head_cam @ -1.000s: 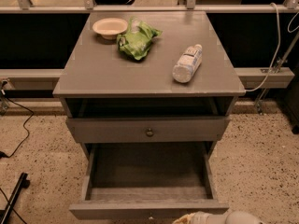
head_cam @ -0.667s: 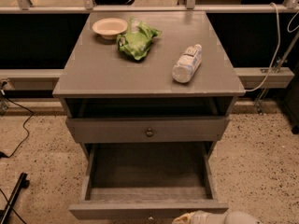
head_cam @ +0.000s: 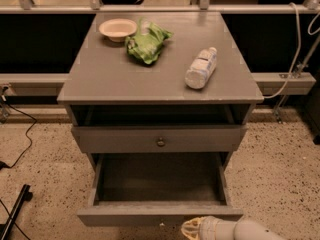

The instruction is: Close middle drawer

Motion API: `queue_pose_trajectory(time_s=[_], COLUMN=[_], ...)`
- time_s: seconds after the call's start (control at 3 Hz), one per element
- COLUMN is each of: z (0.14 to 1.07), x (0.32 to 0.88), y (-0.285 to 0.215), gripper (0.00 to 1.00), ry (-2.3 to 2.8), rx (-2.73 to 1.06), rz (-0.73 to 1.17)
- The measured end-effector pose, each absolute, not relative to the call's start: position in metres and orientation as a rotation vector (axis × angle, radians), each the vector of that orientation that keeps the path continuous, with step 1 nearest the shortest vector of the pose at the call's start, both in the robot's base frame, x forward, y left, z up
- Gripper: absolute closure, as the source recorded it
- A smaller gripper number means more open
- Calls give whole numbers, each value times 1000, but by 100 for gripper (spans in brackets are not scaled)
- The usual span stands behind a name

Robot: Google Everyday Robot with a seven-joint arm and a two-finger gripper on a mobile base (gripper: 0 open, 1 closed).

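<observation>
— Nothing seems to have shifted since a second ago, does it?

— Something has. The cream-coloured end effector has moved a little at the lower edge of the camera view, just in front of the middle drawer's face, right of its centre. A pale arm runs off to the lower right.

— Is it wide or narrow?

— I cannot tell; only its top shows.

— And the grey wooden middle drawer?

— Pulled far out of the grey wooden cabinet, showing a long, shallow box with nothing in it, and a low flat front panel.

— Above it?

— A taller-faced grey drawer with a dark round knob, out only a little, with a dark gap showing behind its face.

— On the worktop?

— A cream round bowl at the back left, a crumpled green bag just beside it, and a clear plastic bottle lying on its side towards the right, apart from both.
</observation>
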State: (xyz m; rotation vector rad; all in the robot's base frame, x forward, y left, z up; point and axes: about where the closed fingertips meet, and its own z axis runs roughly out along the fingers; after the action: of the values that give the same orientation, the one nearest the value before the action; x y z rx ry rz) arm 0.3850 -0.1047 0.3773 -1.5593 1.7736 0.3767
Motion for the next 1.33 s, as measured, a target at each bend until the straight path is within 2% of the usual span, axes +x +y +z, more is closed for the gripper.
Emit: queue_pose_trajectory(time_s=[0.67,1.33], z=[387,386], x=[456,464], y=[-85,-89], gripper=[100,100], ry=[1710,1717], rx=[-1477,-1462], rz=[312,283])
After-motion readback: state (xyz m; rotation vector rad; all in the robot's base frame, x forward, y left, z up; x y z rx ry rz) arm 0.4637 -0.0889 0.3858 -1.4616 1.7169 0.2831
